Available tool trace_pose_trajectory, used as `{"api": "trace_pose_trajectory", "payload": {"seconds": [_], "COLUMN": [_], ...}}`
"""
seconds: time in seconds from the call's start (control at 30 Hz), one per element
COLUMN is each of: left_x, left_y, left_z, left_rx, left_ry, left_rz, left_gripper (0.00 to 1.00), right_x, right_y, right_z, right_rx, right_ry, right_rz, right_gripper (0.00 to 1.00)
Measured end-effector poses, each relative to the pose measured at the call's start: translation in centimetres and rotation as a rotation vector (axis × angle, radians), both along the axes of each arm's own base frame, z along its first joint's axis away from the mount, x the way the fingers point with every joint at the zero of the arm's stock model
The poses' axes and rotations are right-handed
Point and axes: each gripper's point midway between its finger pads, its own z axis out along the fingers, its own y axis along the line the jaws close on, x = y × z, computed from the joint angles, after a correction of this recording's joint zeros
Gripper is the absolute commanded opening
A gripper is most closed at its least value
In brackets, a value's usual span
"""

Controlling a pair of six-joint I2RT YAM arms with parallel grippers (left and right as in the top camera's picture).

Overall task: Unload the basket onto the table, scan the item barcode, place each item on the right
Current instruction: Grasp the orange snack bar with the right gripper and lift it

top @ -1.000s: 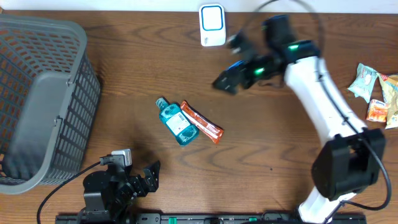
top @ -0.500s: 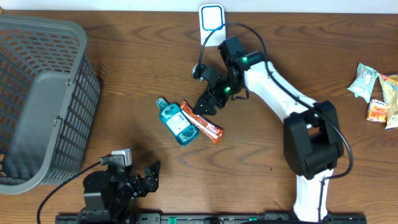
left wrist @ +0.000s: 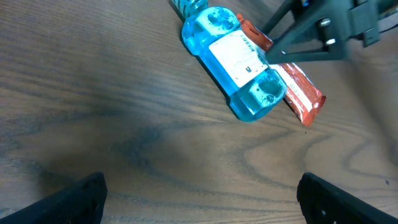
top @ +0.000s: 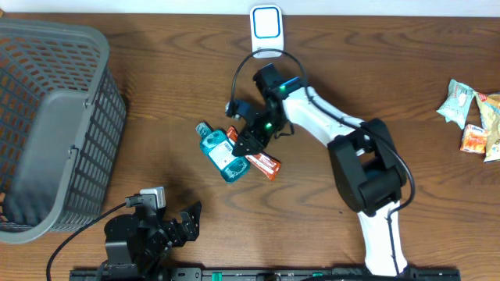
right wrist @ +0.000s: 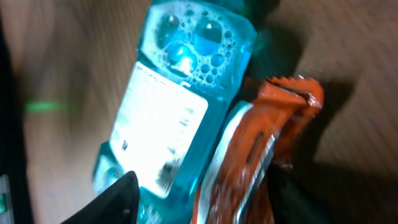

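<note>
1. Wooden table (top: 156,62): dark brown grain, carries everything listed below.
2. Grey plastic basket (top: 47,117): lattice walls, stands at the table's left end, well apart from the other goods.
3. Right arm (top: 312,117): white links and black joints. It reaches from the near edge to the middle of the table.
4. Left arm (top: 133,238): black, folded low at the near edge below the basket.
5. Right gripper (top: 248,139): down over the two items at the table's centre. In the wrist view its jaws stand apart, one finger over the bottle's label side and the other beyond the snack bar, so the bar lies between them. The picture does not show whether the pads touch the wrapper.
6. Left gripper (left wrist: 205,199): jaws spread wide with only bare wood between them, well short of the bottle.
7. Blue mouthwash bottle (top: 221,154): clear plastic with a white label. It lies on its side at the centre, touching the snack bar along one flank.
8. White barcode scanner (top: 266,31): blue-edged face, upright at the far edge, well apart from the bar.
9. Orange snack bar (top: 264,162): foil wrapper with a crimped end, lying flat just right of the bottle.
10. Snack packets (top: 473,117): a small cluster at the right edge.
</note>
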Motion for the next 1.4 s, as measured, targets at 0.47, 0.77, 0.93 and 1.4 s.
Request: {"api": "trace_pose_trajectory", "payload": {"seconds": [0.47, 0.77, 0.93, 1.4], "left_x": [0.0, 0.0, 0.0, 0.0], "left_y": [0.0, 0.0, 0.0, 0.0], "left_z": [0.0, 0.0, 0.0, 0.0], "left_rx": [0.0, 0.0, 0.0, 0.0], "left_ry": [0.0, 0.0, 0.0, 0.0], "left_rz": [0.0, 0.0, 0.0, 0.0], "left_gripper": [0.98, 0.98, 0.98, 0.98], "right_x": [-0.7, 1.0, 4.2, 2.7], "right_y": [-0.1, -3.7, -7.2, -6.1], "right_z": [-1.8, 2.9, 7.6, 2.8], "right_rx": [-0.066, -0.203, -0.114, -0.119], "right_ry": [0.132, 0.315, 0.372, 0.311], "right_rz": [-0.099, -0.277, -0.411, -0.355], "right_gripper": [0.01, 0.02, 0.02, 0.81]}}
